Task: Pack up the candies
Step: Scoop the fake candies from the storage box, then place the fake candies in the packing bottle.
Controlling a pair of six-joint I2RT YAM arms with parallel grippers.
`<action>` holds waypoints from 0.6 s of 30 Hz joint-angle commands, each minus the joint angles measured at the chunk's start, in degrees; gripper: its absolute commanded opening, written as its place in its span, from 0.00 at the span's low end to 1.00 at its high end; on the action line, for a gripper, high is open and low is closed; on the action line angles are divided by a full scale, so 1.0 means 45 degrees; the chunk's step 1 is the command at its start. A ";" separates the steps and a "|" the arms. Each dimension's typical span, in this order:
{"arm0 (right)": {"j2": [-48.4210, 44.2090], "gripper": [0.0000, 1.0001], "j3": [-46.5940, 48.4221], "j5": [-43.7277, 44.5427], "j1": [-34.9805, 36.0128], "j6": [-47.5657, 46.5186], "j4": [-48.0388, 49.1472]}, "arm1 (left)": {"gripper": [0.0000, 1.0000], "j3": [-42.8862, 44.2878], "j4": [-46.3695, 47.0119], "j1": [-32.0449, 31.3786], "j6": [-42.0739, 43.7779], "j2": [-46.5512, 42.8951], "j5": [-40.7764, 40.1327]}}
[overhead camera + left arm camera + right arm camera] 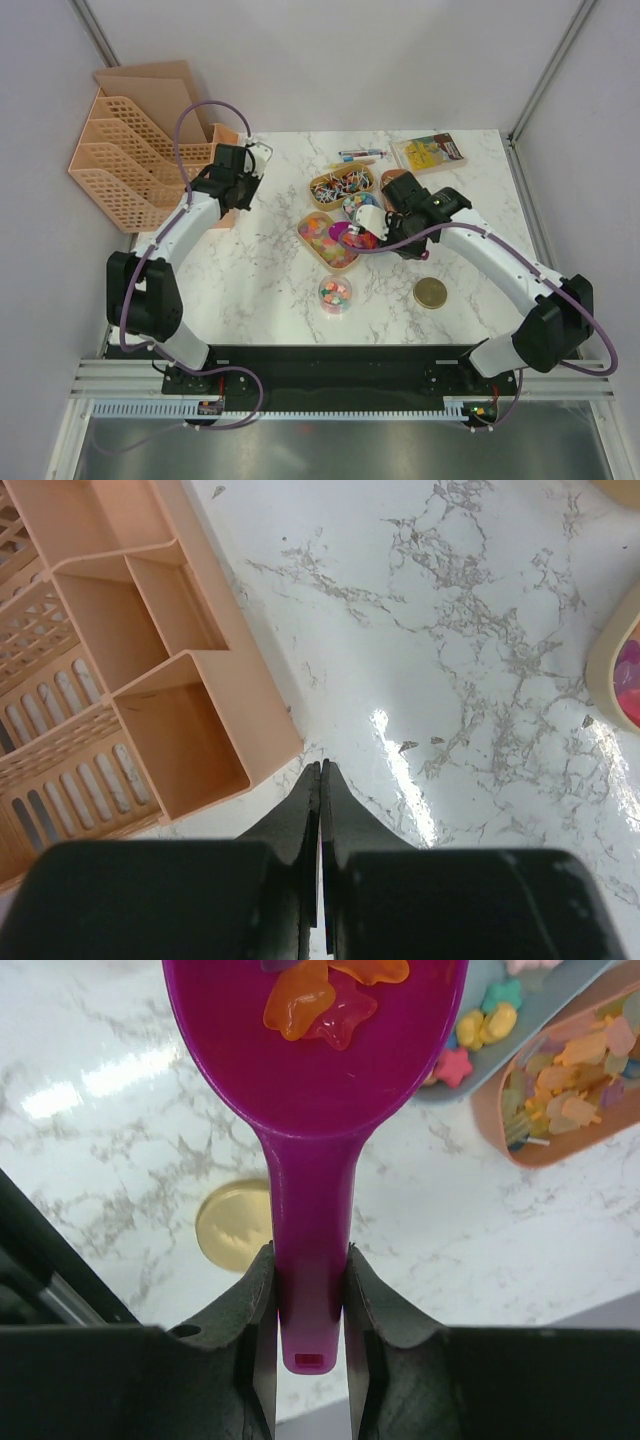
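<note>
Right gripper [310, 1265] clamps scoop [315, 1090] of candies [305, 1005] near the jar [335, 294].
Best carried level to the jar, without spilling; left gripper [320, 772] sits closed, empty.

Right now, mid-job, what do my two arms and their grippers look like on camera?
Both the left arm and right arm have white tube-like links between bulky black joints. A thin purple cable loops loosely along each. The left gripper and right gripper are matte black, each with two fingers tapering to narrow tips. I see small pale markings on the right arm.
</note>
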 commanded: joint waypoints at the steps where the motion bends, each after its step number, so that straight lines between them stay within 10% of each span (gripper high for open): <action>1: -0.0221 0.00 -0.0123 0.1432 0.0163 -0.1630 -0.1646 | 0.02 -0.0081 0.0298 0.0107 0.0240 -0.0383 -0.0336; 3: -0.0319 0.00 -0.0357 0.1882 0.0338 -0.1942 -0.2019 | 0.05 -0.0140 0.0298 0.0127 0.0102 -0.0305 -0.0298; 5: -0.0435 0.00 -0.0552 0.2313 0.0611 -0.2022 -0.2332 | 0.49 -0.0257 0.0298 0.0127 -0.0015 -0.0207 -0.0219; 10: -0.0359 0.00 -0.0495 0.3172 0.1684 -0.1711 -0.3113 | 0.95 -0.0394 0.0161 0.0127 -0.0444 0.0008 0.0267; 18: 0.0383 0.00 -0.0025 0.4479 0.3267 -0.0929 -0.4031 | 1.00 -0.0375 0.0220 0.0147 -0.0952 0.0321 0.0523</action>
